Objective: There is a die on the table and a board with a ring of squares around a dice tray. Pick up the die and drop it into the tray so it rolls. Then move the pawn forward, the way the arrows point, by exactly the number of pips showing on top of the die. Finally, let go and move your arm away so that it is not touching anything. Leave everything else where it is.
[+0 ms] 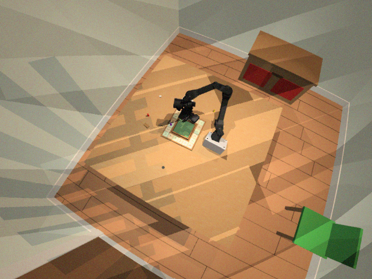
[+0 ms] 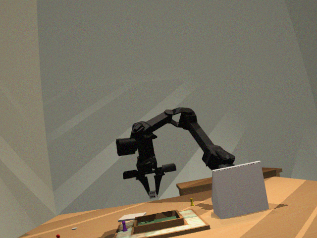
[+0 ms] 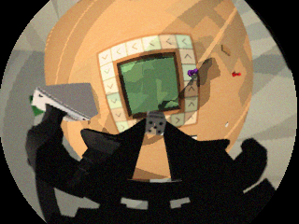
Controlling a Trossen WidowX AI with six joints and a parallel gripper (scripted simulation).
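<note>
My gripper [image 2: 153,195] [image 3: 155,122] is shut on the grey die [image 2: 152,194] [image 3: 155,126] and holds it in the air above the board area. In the wrist view the die overlaps the tray's near wall; five pips show on the face towards that camera. The board [image 1: 191,147] [image 2: 198,221] [image 3: 106,71] lies on the table with its ring of arrow squares around the dice tray [image 1: 183,129] [image 2: 158,226] [image 3: 178,75]. The purple pawn [image 1: 171,124] [image 2: 124,226] [image 3: 192,73] stands upright on a square on the right side in the wrist view.
A yellow pawn [image 1: 214,110] [image 2: 191,202] stands between board and cabinet. A white slab [image 2: 132,217] lies behind the board. A red piece [image 1: 147,114] [image 3: 236,74], a tan block [image 1: 146,125] [image 3: 225,49], a small white piece [image 1: 160,96] [image 2: 74,228] and a dark piece [image 1: 163,167] lie around.
</note>
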